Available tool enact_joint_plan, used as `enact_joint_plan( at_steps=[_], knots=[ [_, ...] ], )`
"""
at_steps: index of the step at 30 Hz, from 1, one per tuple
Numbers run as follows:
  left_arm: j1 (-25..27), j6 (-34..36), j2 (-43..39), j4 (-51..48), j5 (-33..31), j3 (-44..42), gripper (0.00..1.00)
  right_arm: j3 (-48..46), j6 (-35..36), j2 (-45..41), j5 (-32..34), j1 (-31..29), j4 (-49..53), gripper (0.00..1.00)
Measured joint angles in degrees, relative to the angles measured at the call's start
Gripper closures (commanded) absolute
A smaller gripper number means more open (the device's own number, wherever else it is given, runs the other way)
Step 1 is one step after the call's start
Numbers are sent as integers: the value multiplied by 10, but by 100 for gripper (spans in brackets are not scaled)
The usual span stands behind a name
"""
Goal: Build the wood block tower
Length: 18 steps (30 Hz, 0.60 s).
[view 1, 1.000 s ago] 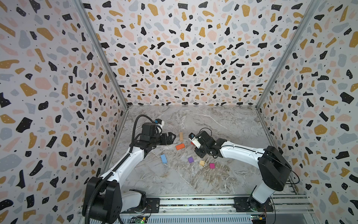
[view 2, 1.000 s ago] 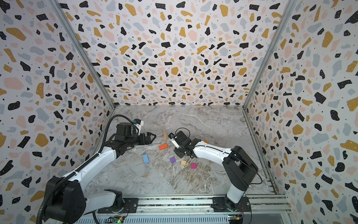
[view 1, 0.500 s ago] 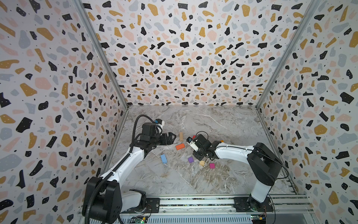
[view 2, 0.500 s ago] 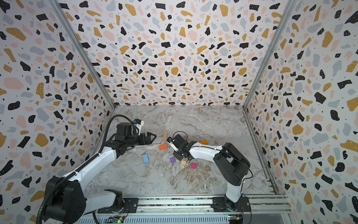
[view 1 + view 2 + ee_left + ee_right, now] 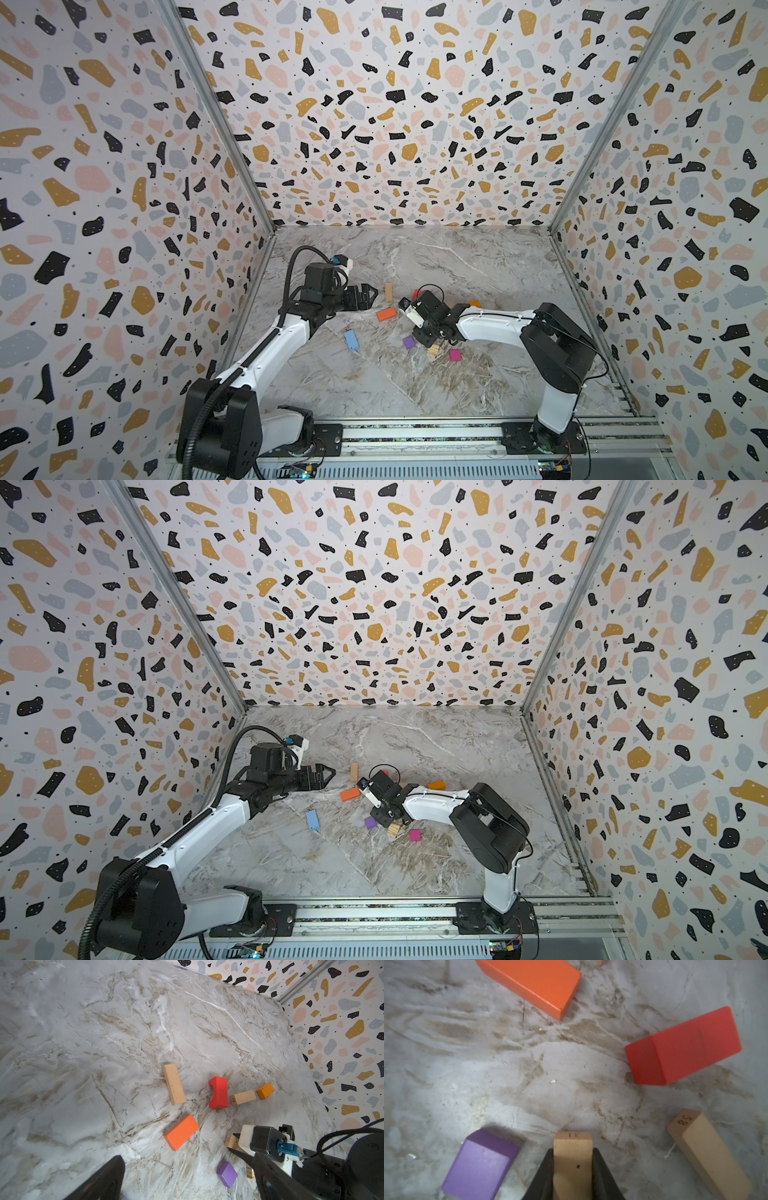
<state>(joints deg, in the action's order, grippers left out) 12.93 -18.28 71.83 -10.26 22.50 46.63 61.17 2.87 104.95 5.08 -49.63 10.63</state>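
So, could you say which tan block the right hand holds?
The block stamped 31, clamped in the right hand; the block stamped 58 lies loose.

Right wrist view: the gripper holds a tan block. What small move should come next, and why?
Probably lift the tan block straight up and clear. The right gripper is shut on it, the purple cube sits close beside it, and no blocks are stacked yet, so it could start the base.
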Motion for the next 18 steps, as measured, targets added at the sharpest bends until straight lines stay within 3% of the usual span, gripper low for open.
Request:
enact_joint_plan(
  at_steps=[7, 18],
  knots=[
    [0, 0, 0, 0, 0, 0, 3, 1, -6, 0, -4, 0, 0, 45],
    [0, 0, 0, 0, 0, 0, 3, -1, -56, -7, -6, 0, 19, 36]
  ],
)
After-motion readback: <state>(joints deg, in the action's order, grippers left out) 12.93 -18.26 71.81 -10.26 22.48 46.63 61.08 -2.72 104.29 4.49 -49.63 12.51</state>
